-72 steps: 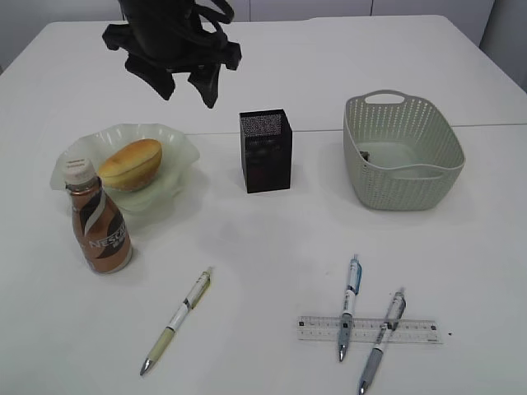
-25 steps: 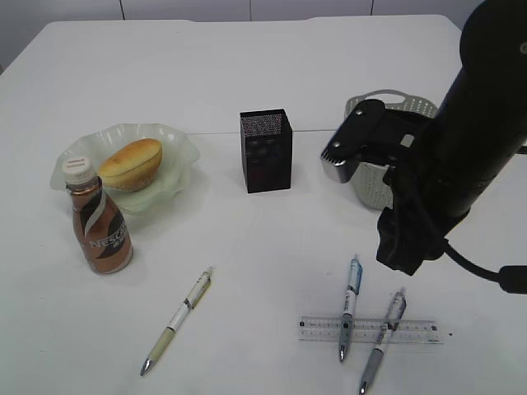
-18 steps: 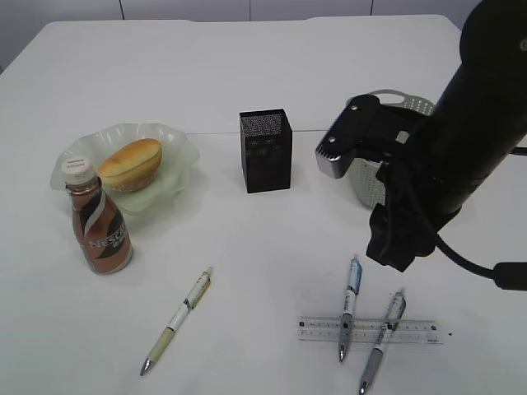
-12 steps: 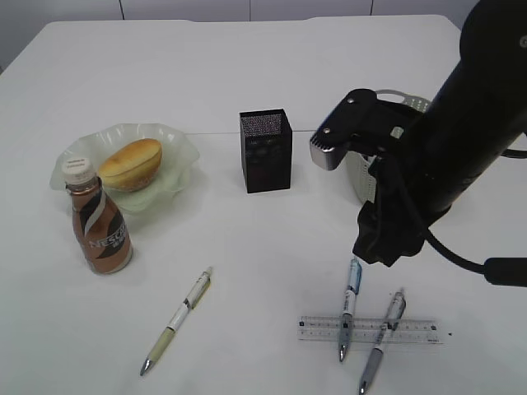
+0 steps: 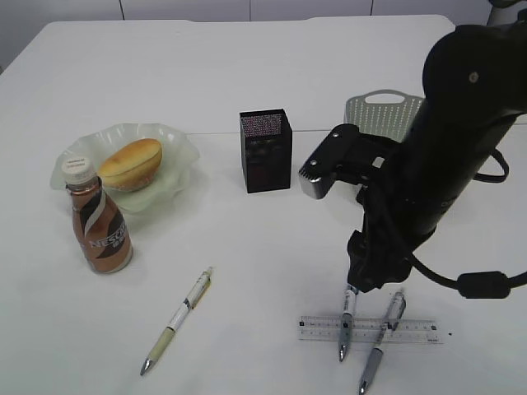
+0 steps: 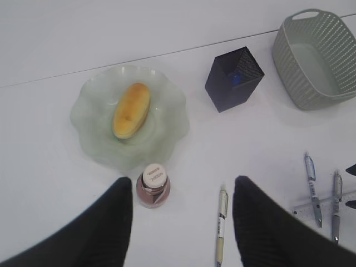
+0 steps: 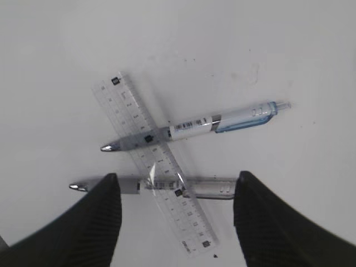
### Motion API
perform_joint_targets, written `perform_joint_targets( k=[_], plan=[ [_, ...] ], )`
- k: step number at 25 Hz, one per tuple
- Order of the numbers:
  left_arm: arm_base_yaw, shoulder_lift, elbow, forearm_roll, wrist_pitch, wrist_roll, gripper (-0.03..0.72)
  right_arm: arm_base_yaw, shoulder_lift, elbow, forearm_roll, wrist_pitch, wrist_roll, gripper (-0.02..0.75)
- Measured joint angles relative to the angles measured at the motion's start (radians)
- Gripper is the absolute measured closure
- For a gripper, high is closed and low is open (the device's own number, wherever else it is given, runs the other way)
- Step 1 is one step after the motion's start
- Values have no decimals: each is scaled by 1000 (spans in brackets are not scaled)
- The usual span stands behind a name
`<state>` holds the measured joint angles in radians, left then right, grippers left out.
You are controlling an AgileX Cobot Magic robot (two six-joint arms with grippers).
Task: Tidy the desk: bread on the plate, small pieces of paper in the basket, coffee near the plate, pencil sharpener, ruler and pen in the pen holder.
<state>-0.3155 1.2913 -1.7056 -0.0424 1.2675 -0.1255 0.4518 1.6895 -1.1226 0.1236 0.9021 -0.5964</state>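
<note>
My right gripper (image 7: 177, 184) hangs open just above the clear ruler (image 7: 125, 108) and a grey pen (image 7: 208, 189), which crosses it. A blue pen (image 7: 239, 117) crosses the ruler too. In the exterior view the right arm hides the blue pen's (image 5: 346, 317) upper end. A green-white pen (image 5: 177, 319) lies alone at the front left. The bread (image 5: 130, 163) rests on the plate (image 5: 177, 148), with the coffee (image 5: 99, 230) beside it. My left gripper (image 6: 182, 186) is open and empty, high above the desk. The pen holder (image 5: 266, 152) holds a small blue thing (image 6: 236, 79). No paper pieces show.
The basket (image 5: 383, 111) stands behind the right arm, mostly hidden in the exterior view, and looks empty in the left wrist view (image 6: 334, 97). A cable (image 5: 482, 284) loops off the right arm. The desk seam (image 5: 214, 132) runs behind the plate and pen holder.
The right arm has come in from the right and sunk forward over the two crossed pens and the ruler. The left arm has gone out of the exterior view.
</note>
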Motion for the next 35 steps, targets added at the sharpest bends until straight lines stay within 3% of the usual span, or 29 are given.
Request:
perform_joint_targets(
  k=[8,18,24,35],
  plan=[
    [0,0,0,0,0,0,272,0,8,0,-13,25,-218,238],
    [0,0,0,0,0,0,272,0,69,3,9,-53,-158,238],
    [0,0,0,0,0,0,272,0,71,103,-6,-133,-167,238],
    [0,10,2,0,0,0,272,0,60,127,5,-163,-199,238]
  ],
)
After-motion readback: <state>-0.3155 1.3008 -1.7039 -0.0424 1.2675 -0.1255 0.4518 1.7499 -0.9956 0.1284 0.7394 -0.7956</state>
